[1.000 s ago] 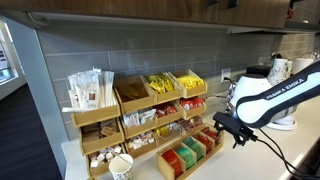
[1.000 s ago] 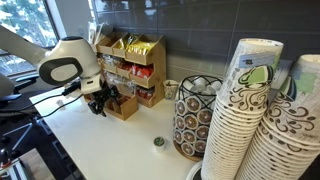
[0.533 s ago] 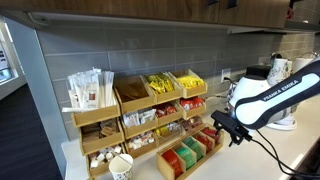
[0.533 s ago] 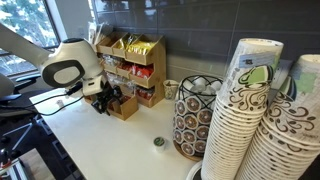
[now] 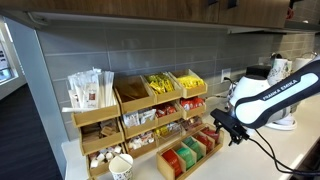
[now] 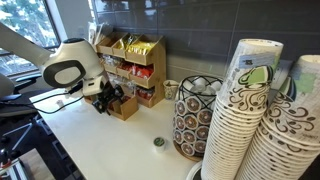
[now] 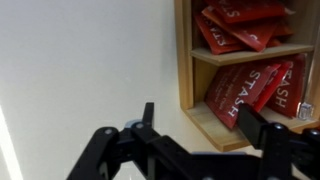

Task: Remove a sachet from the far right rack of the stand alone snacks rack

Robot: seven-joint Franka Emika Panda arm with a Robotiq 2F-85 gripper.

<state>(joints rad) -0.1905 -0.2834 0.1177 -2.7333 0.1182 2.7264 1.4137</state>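
The stand alone snacks rack [image 5: 188, 156] is a low slanted light-wood organiser on the white counter, also in the other exterior view [image 6: 123, 107]. Its far right rack [image 7: 184, 60] is the end compartment, and it holds upright red sachets [image 7: 246, 88] printed STASH. More red packets lie in the slot above [image 7: 240, 22]. My gripper [image 7: 205, 128] is open and empty. Its black fingers straddle the front corner of that end compartment, just short of the sachets. It shows next to the organiser's end in both exterior views [image 5: 228, 130] [image 6: 106, 100].
A taller three-tier wooden shelf unit [image 5: 140, 108] with snacks stands behind the organiser against the grey tiled wall. A paper cup [image 5: 121, 166] sits at its front. Tall stacks of paper cups [image 6: 250, 110] and a wire basket [image 6: 194, 118] stand further along the counter.
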